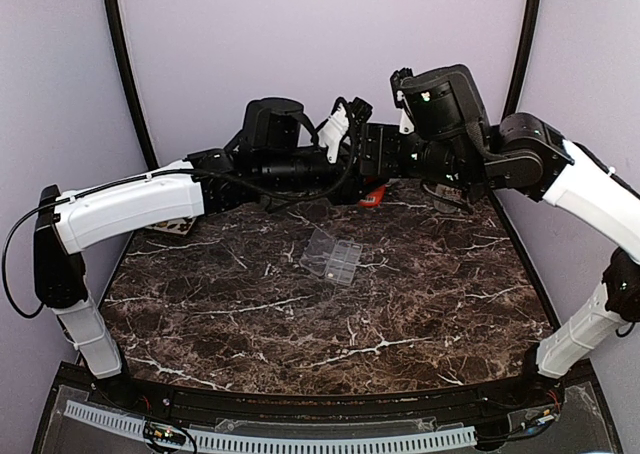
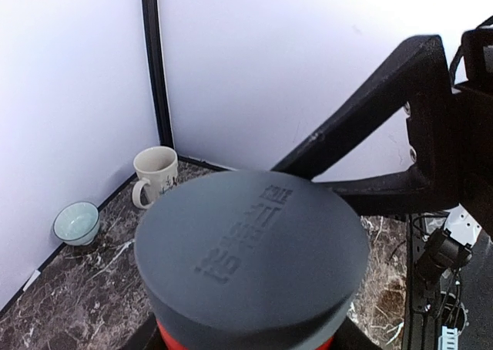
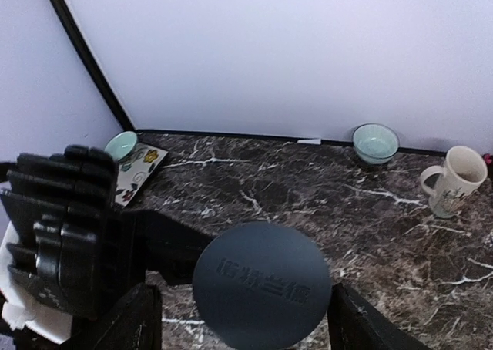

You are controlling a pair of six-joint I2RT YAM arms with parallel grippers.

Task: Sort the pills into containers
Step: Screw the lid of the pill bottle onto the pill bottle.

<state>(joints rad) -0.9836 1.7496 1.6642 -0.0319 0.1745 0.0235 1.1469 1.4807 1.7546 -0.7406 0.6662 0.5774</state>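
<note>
The clear organiser box [image 1: 332, 257] lies mid-table with its lid open, apart from both grippers. No loose pills show. At the back, both arms meet at an orange bottle [image 1: 372, 196] with a grey cap [image 2: 246, 246]. My left gripper [image 2: 246, 344] is shut on the orange body below the cap. Its fingers are mostly hidden under the cap. My right gripper [image 3: 246, 315] faces the cap [image 3: 262, 284] end-on and is open, one finger on each side. The left finger [image 3: 142, 319] stands apart from the cap. The right finger [image 3: 350, 323] is at its edge.
A pale bowl [image 3: 121, 144] sits by a flowered card [image 3: 140, 173] at the back left. A second bowl [image 3: 375, 142] and a cream mug [image 3: 454, 179] stand along the back wall. The walls close in the table on three sides.
</note>
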